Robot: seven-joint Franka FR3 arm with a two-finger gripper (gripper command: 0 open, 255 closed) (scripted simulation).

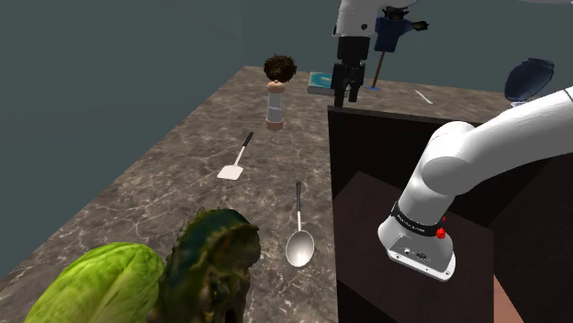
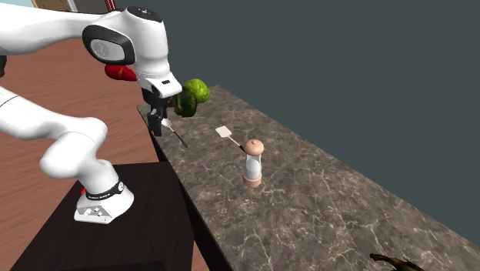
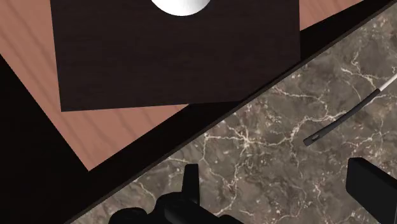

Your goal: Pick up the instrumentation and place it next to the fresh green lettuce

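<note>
Black claw (image 1: 348, 94) spread wide; hangs above marble counter (image 1: 174, 174).

A: Gripper (image 3: 277, 175) fingers stand apart over the marbled counter (image 3: 254, 159).
B: Noted. A slim handle (image 3: 331, 127), black-ended, lies on it near one finger. The dark stand (image 3: 178, 57) sits on the wood floor (image 3: 127, 137) beyond the counter's edge.

I take this for a home kitchen; I see a long dark marble counter (image 1: 184, 174) with a spatula (image 1: 235, 163) and a ladle (image 1: 299, 240) lying on it; a lettuce (image 1: 96, 284) sits there too; the floor (image 3: 25, 32) is reddish wood.
</note>
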